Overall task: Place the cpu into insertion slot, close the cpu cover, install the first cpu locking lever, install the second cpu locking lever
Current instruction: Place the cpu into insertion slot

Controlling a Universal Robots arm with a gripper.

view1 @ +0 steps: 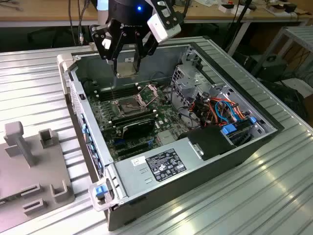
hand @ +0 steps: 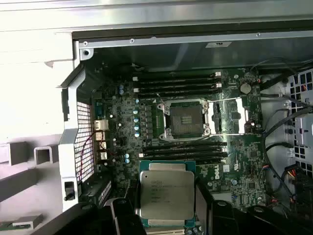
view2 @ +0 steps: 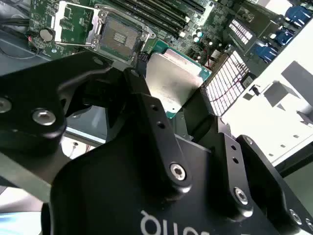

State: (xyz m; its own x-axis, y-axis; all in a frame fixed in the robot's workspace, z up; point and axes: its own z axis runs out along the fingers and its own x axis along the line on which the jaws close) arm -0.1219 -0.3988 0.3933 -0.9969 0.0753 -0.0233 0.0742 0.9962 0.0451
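Observation:
My gripper (view1: 125, 59) hangs over the back of the open computer case, shut on the cpu (view1: 126, 67), a flat silvery square chip. In both wrist views the cpu (view2: 173, 81) (hand: 166, 193) sits between the black fingers (view2: 146, 110), level and above the board. The insertion slot (view1: 128, 104) (hand: 186, 120) (view2: 120, 34) lies bare below and a little ahead of the chip, its dark pinned centre showing. The cpu cover (view1: 149, 92) (hand: 232, 115) (view2: 73, 22) is swung open, lying back beside the slot. Thin metal levers stand raised next to the socket.
Long black memory sticks (hand: 178, 81) run on both sides of the socket. Orange and blue cables (view1: 222, 107) and a drive cage fill the case toward the exterior view's right. A grey fixture block (view1: 29, 166) sits on the ribbed table at the exterior view's left.

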